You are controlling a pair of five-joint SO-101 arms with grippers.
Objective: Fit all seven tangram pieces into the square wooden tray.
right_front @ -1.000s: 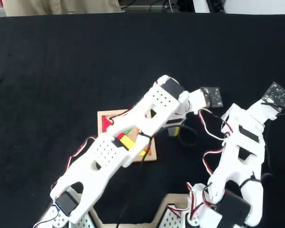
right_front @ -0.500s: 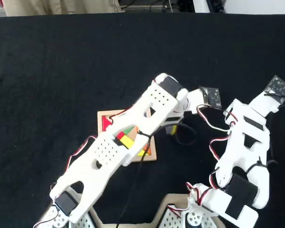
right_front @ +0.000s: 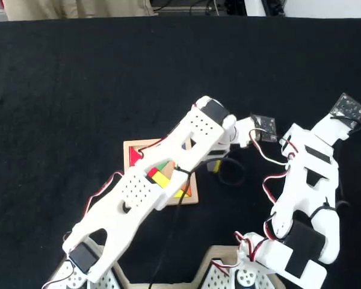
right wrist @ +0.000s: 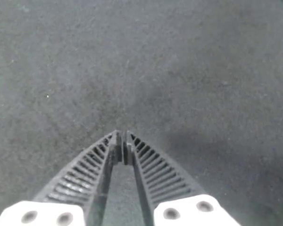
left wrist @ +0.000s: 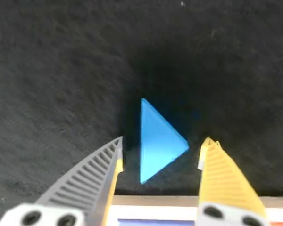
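A blue triangle (left wrist: pixel 158 140) lies flat on the black cloth just beyond the tray's edge (left wrist: pixel 179 212). My left gripper (left wrist: pixel 161 149) is open, with one finger on each side of the triangle and not touching it. In the high view the left arm (right_front: pixel 162 180) stretches over the square wooden tray (right_front: pixel 132 148), which holds red, green, yellow and orange pieces, partly hidden by the arm. My right gripper (right wrist: pixel 122 141) is shut on nothing, above bare cloth. The right arm (right_front: pixel 310 180) stands at the right of the table.
Black cloth covers the whole table, with wide free room at the far side and the left. Cables hang between the two arms near the tray's right corner (right_front: pixel 195 198).
The right arm has moved only a little. The left arm has barely moved.
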